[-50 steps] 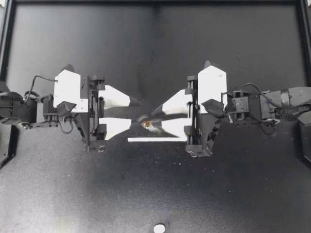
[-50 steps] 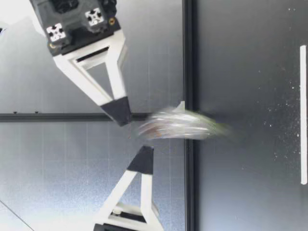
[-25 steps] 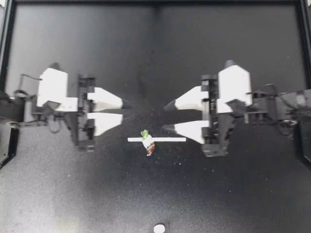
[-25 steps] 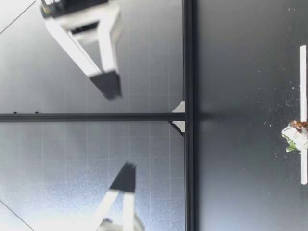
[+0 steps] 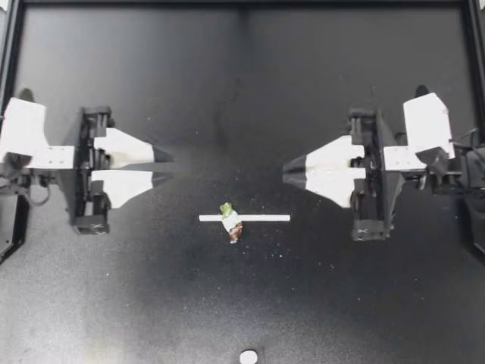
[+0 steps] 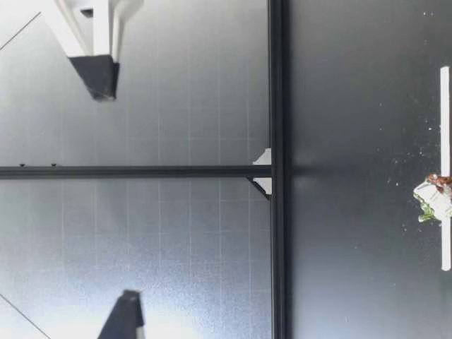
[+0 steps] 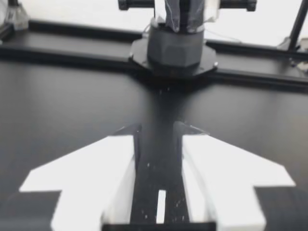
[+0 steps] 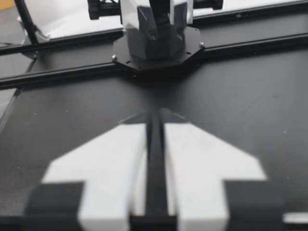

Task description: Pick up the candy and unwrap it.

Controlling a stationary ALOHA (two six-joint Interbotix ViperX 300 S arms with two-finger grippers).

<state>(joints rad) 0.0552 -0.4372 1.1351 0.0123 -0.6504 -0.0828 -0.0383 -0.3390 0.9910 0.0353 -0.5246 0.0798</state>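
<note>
Candy (image 5: 232, 224) first: where does it lie?

You have it on the desk (image 5: 242, 91), about midway between the left and right edges and somewhat nearer the near edge than the far one. It lies across a thin white strip (image 5: 261, 218), touching it. The green twist of wrapper is on the strip's far side and a brown end is on its near side. Pale specks dot the desk around it. From the low camera, the candy (image 6: 432, 201) rests flat on the desk against that same strip (image 6: 445, 113).

And the grippers?

Your left gripper (image 5: 170, 167) sits toward the left edge and your right gripper (image 5: 285, 170) toward the right edge. They point at each other, and both are well apart from the candy. The low camera catches one dark fingertip of the right gripper (image 6: 95, 76) and one of the left (image 6: 123, 311), both raised above the desk.

How do the jaws stand?

On the left gripper (image 7: 156, 130) they are apart by a narrow gap, with bare desk showing between them. On the right gripper (image 8: 154, 115) they are together, with only a thin slit between them.

Anything else?

A small white round thing (image 5: 248, 356) lies at the near edge, about midway along it.
</note>
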